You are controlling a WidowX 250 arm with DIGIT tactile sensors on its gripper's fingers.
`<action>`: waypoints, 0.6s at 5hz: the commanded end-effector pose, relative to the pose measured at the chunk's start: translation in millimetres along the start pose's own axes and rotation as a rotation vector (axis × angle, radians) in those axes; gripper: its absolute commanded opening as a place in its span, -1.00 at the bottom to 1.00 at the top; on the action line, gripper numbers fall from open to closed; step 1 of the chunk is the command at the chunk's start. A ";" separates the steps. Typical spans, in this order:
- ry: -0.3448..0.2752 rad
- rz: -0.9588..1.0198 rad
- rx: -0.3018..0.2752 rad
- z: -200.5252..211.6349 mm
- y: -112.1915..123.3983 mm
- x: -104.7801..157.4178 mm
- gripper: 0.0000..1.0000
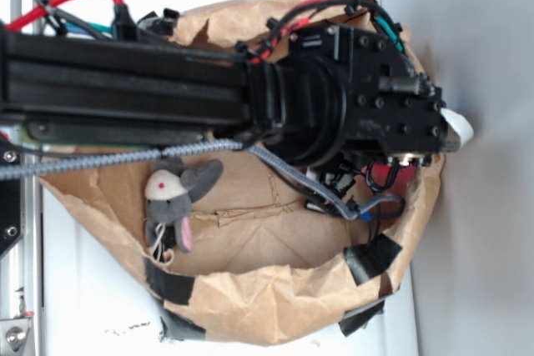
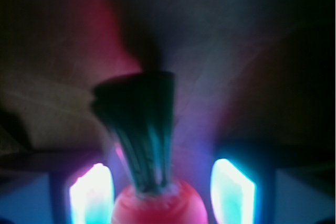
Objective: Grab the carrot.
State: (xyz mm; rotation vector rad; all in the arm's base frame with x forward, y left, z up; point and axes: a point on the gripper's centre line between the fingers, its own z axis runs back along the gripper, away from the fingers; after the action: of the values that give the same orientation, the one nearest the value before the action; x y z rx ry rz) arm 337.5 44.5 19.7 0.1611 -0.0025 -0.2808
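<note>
You are looking down on the arm [image 1: 167, 81] reaching in from nine o'clock across a crumpled brown paper bag [image 1: 250, 314] that is serving as a walled bin, its rim patched with black tape [image 1: 371, 258]. The wrist is hanging over the three o'clock side of the bag, so the exterior view is hiding whatever lies beneath it; you are only catching a bit of red under the wrist there, too masked to name. In the wrist view, the carrot [image 2: 157, 205] is sitting at six o'clock in the frame, its orange-red body cut off by the bottom edge and its dark green stem [image 2: 139, 129] flaring up toward twelve o'clock. The gripper [image 2: 160, 195] is straddling it: one glowing finger [image 2: 90, 195] is standing at the carrot's nine o'clock side and the other at three o'clock. The left finger is looking close to the body, and the right one is showing a dark gap, so the jaws are parted around the carrot and not yet clamping it, as far as this blurred, dim picture allows. The stem is pointing away from the wrist, likely so the fingers meet the thick end. The grey plush mouse [image 1: 171, 202] is lying well apart, toward the bag's nine o'clock side, clear of the reach. You are probably due to close next.
</note>
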 end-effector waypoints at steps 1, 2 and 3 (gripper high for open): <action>-0.067 0.039 -0.008 29.2 6.7 -5.0 -1.00; -0.158 0.043 -0.042 72.9 4.3 -18.5 -1.00; -0.271 0.056 -0.106 122.4 -1.3 -37.7 -1.00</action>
State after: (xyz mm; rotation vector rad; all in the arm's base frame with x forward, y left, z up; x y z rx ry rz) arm 299.8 28.7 128.0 -0.0005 -0.2073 -0.2580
